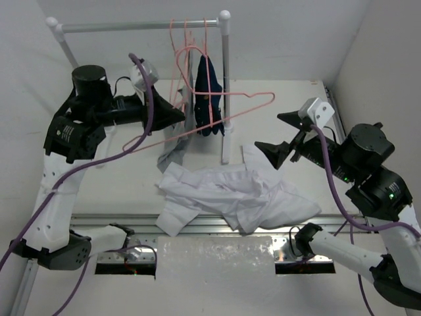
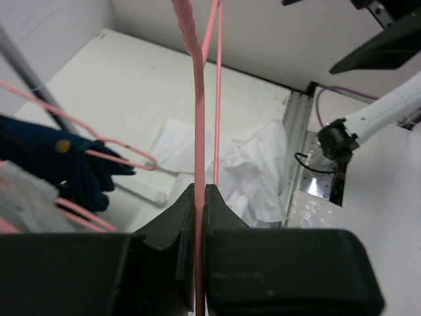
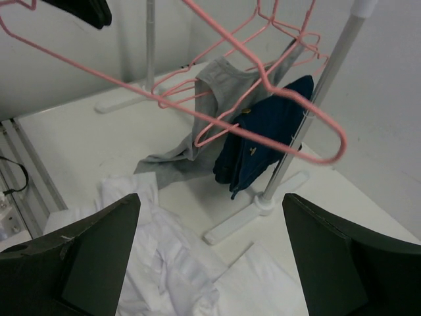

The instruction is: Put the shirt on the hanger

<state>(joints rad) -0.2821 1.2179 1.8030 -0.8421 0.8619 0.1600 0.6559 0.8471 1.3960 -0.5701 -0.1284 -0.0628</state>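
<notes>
Left wrist view confirms left tool (image 2: 199,192) pinching hanger (image 2: 197,99).

Thin crumpled cloth shirt (image 1: 223,194), pink wire hanger (image 2: 197,131) (matt coating)

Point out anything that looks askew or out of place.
The shirt lies crumpled in a heap at the near edge of the table. The hanger is off the rail, pinched in the shut left gripper and held nearly upright rather than hanging. The grey garment sags from its own hanger onto the table.
</notes>
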